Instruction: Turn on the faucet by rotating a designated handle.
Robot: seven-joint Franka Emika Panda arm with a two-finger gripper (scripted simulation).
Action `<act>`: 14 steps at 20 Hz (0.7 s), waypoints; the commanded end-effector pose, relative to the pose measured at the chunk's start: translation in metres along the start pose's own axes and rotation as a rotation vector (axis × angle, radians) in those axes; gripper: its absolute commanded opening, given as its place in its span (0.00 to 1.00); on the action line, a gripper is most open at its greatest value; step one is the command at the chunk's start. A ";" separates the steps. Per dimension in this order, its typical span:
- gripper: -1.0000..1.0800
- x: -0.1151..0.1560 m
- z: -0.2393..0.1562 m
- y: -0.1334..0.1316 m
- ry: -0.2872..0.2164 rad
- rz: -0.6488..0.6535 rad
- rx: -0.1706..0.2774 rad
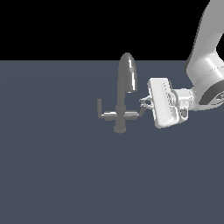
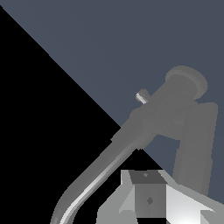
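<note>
The faucet (image 1: 127,74) is a dark-grey shiny tap with a tall arched spout, standing on a round base (image 1: 119,129). Its short crossbar (image 1: 117,115) ends in two upturned levers. One lever (image 1: 99,105) is on the exterior view's left. The other, the handle (image 1: 141,110), is on the exterior view's right. My gripper (image 1: 145,104) reaches in sideways from that right side, fingertips right at the handle, fingers together with nothing between them. In the wrist view the handle (image 2: 197,144) rises close beside my gripper (image 2: 148,192), and the spout (image 2: 100,175) runs past it.
The faucet stands on a flat dark blue-grey surface (image 1: 57,175). My white arm (image 1: 205,65) comes in from the exterior view's upper right. Nothing else stands on the surface.
</note>
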State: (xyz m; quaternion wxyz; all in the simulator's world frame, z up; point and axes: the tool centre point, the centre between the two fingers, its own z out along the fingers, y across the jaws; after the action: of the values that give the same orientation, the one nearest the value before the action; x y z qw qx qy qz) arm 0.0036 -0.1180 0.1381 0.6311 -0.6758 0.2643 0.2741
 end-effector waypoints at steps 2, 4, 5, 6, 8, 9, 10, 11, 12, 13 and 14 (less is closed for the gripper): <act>0.00 -0.008 0.000 0.014 -0.009 0.009 0.001; 0.00 -0.011 0.000 0.021 -0.009 0.008 0.001; 0.00 -0.013 0.000 0.024 -0.009 0.008 0.001; 0.00 -0.015 0.000 0.027 -0.010 0.008 0.000; 0.00 -0.018 0.000 0.033 -0.011 0.008 0.000; 0.00 -0.020 -0.001 0.037 -0.011 0.008 0.000; 0.00 -0.020 -0.001 0.037 -0.011 0.008 0.000; 0.00 -0.017 0.000 0.022 -0.002 -0.017 -0.004; 0.00 -0.015 0.000 0.029 -0.003 -0.014 -0.004; 0.00 -0.013 0.000 0.036 -0.004 -0.011 -0.003; 0.00 -0.011 0.000 0.043 -0.005 -0.009 -0.003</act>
State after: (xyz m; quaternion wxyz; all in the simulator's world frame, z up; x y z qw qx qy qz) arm -0.0267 -0.1197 0.1319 0.6337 -0.6803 0.2526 0.2678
